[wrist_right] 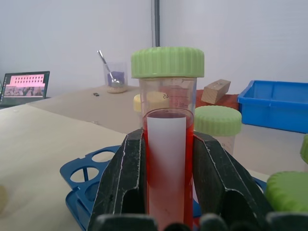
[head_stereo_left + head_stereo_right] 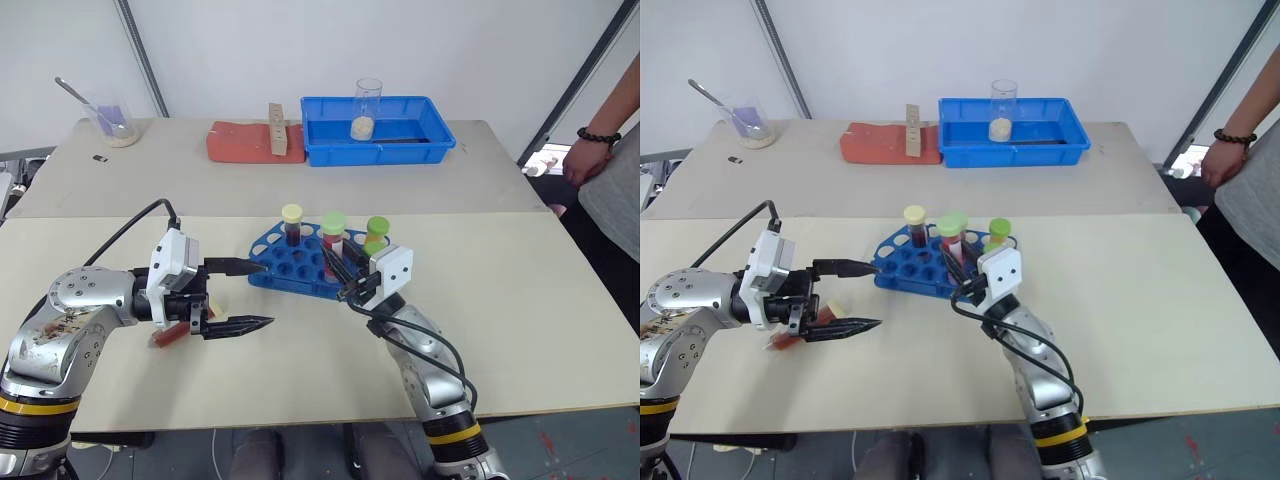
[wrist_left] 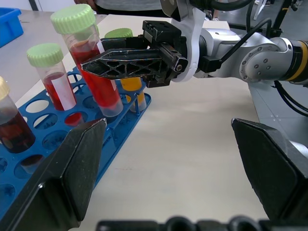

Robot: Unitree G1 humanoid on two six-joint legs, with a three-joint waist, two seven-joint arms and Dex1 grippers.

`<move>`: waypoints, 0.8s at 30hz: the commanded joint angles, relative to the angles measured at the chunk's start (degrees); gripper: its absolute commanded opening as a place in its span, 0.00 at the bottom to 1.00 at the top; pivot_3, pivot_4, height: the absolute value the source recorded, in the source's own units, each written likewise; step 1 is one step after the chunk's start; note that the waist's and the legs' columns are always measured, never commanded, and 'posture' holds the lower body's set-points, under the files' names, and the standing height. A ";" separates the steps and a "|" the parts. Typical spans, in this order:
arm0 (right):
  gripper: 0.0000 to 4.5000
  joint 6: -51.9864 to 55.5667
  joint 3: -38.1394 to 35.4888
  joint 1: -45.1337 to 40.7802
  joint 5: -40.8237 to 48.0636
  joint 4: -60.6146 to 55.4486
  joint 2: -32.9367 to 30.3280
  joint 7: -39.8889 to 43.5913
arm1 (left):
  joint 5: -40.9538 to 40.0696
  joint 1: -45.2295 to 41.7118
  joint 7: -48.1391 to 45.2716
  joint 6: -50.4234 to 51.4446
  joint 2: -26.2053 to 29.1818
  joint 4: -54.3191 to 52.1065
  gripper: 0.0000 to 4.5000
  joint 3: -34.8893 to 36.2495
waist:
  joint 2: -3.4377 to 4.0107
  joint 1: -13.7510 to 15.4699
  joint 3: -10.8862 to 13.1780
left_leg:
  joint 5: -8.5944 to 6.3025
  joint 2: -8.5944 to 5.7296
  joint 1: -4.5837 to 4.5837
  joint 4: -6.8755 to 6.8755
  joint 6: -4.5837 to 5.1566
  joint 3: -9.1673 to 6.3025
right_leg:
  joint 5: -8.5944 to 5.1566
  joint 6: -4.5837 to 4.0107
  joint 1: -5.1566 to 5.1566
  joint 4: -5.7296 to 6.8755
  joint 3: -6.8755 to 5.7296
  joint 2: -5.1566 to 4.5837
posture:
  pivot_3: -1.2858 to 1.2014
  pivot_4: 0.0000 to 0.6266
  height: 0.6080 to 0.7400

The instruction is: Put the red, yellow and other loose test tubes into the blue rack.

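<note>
Blue rack (image 2: pixel 295 262) sits mid-frame on the counter (image 2: pixel 520 300), w/ capped tubes standing in it: yellow-capped dark one (image 2: pixel 292 224) and green-capped ones. Right gripper (image 2: pixel 338 272), at rack's near-right edge, has its fingers clamped on a red test tube w/ green cap (image 1: pixel 167 159); whether tube bottom is seated in a hole can't be told, fingers cover it. Left gripper (image 2: pixel 250 296), lower left of frame, has fingers wide apart, nothing between them. Behind left wrist a reddish tube (image 2: pixel 168 334) lies on the counter, mostly hidden, cap not clear. Upper frame: blue tray (image 2: pixel 376 131) w/ a beaker (image 2: pixel 367 108). A person's arm (image 2: pixel 600 140) cut off at right edge.
</note>
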 commanded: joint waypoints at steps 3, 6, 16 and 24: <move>0.21 -3.29 0.43 0.14 -1.14 2.02 1.81 -1.45 | -0.36 -0.85 0.25 0.50 1.06 -1.05 1.00 0.84 | 0.00 -0.09 0.00 | 0.00 0.00 0.02 0.00 0.00 0.00 | 0.00 0.00 0.00 0.02 0.00 0.00 | 0.52 0.24 1.00; 0.21 -4.71 0.69 0.34 -1.71 3.24 2.42 -1.94 | -0.42 -1.05 0.63 0.97 1.01 -1.30 1.00 0.66 | 0.00 -0.09 0.00 | 0.01 0.00 0.06 0.00 -0.01 0.01 | -0.02 0.00 0.01 0.04 0.01 0.00 | 0.52 0.24 1.00; 0.21 -5.42 1.13 0.84 -1.23 4.90 4.26 -2.18 | -0.57 -1.76 0.60 1.81 1.36 -1.29 1.00 0.52 | 0.00 -0.08 -0.01 | 0.03 0.00 0.29 0.00 -0.05 0.01 | -0.23 -0.10 0.02 0.46 0.03 0.02 | 0.52 0.24 1.00; 0.21 -5.73 0.90 0.72 -1.11 5.69 4.63 -2.73 | -0.43 -1.53 0.99 1.81 1.32 -1.64 1.00 0.38 | 0.00 -0.09 -0.01 | 0.04 0.02 0.32 0.01 -0.06 -0.01 | -0.30 -0.18 0.02 0.52 0.03 0.05 | 0.52 0.24 1.00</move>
